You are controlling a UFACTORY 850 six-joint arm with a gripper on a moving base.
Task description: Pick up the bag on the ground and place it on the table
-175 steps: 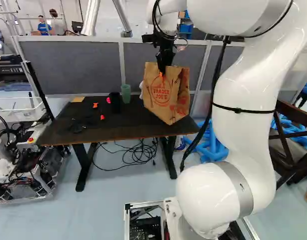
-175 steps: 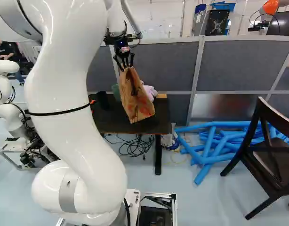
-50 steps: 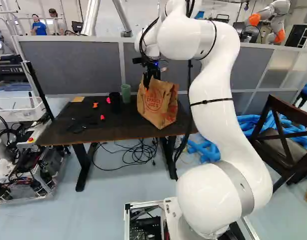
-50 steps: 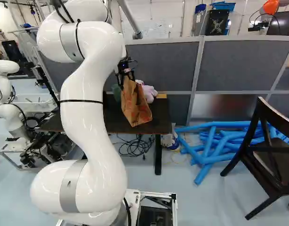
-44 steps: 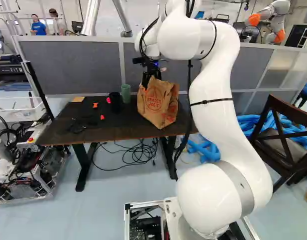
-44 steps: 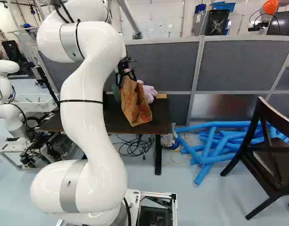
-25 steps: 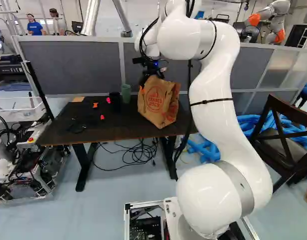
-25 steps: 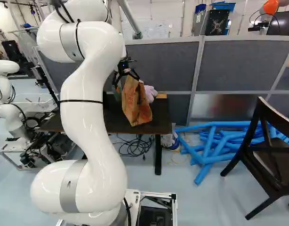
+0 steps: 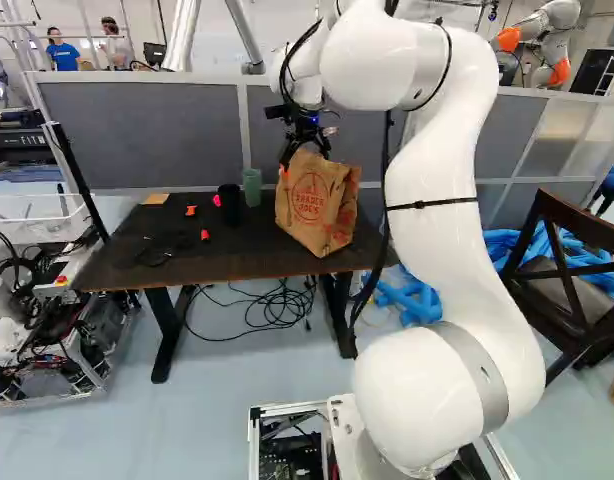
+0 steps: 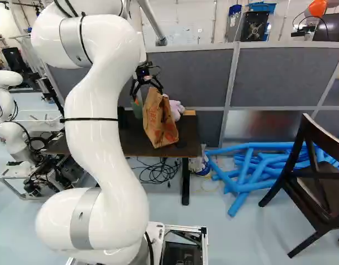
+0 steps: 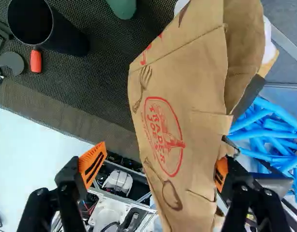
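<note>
The gripper (image 11: 160,163) has opened wide and risen slightly, leaving the paper bag (image 9: 315,208) standing on the worktop (image 9: 187,266); placement looks done, with only backing clear left.

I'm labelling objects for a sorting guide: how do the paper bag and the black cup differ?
The paper bag is brown with red print; the black cup is plain and dark. The bag is creased and flat-sided, the cup smooth and round. The bag is much larger than the cup. The bag is right at the open end effector, while the cup stands apart from it. Both rest on the table.
</note>
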